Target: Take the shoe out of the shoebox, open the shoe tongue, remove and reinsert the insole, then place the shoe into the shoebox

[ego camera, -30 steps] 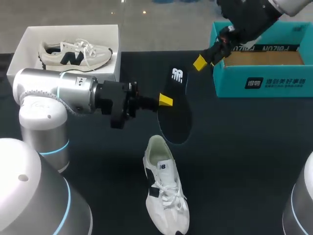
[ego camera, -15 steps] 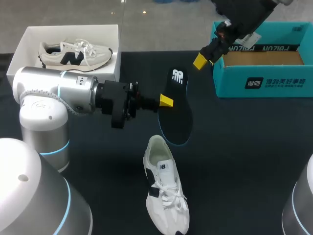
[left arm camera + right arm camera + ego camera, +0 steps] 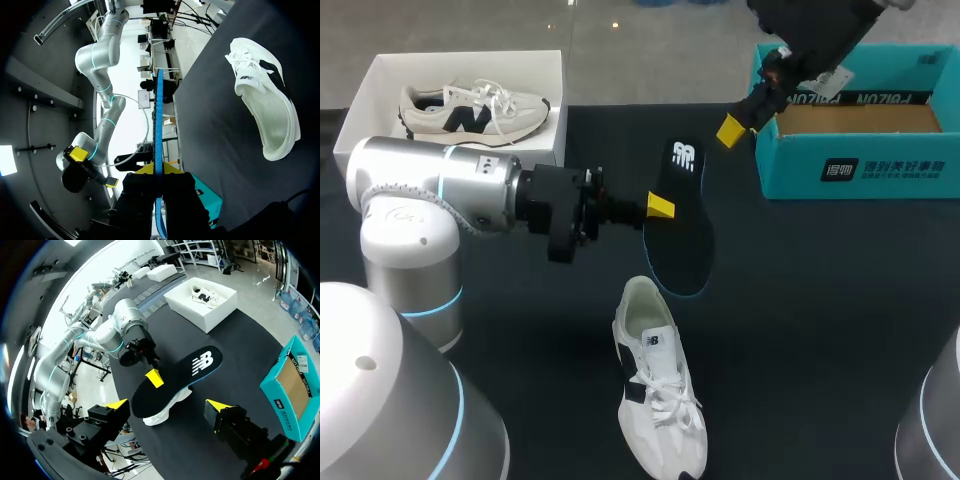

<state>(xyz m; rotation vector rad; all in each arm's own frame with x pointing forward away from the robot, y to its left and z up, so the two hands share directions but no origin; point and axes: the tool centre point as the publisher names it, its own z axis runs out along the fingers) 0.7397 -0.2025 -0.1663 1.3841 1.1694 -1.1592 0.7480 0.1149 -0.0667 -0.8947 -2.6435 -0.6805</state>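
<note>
1. Left gripper (image 3: pixel 660 207): jaws narrow, pinched from both sides on the long edge of the insole (image 3: pixel 680 222). In the left wrist view the insole shows edge-on as a thin blue line running out between the two fingers.

2. Insole: black on top with a white logo at its far end and a pale blue rim. It is held roughly level. Its near end is just beyond the heel opening of the shoe (image 3: pixel 660 395). It does not touch the table.

3. Right gripper (image 3: pixel 731 130): jaws wide, with nothing between them. In the right wrist view the two yellow tips stand far apart, with the insole and the shoe well below and ahead. In the head view it hangs by the near left corner of the shoebox (image 3: pixel 850 168), apart from the insole.

4. Shoe: white with dark side marks and laces in place. It stands on its sole on the table (image 3: pixel 810 330), heel toward the insole and toe toward the robot. Neither gripper touches it.

5. Shoebox: teal and open, with a bare brown cardboard floor, at the far right of the table.

6. White box (image 3: pixel 555 100): open, at the far left of the table. A second shoe (image 3: pixel 470 110), pale with dark side marks, lies inside it.
</note>
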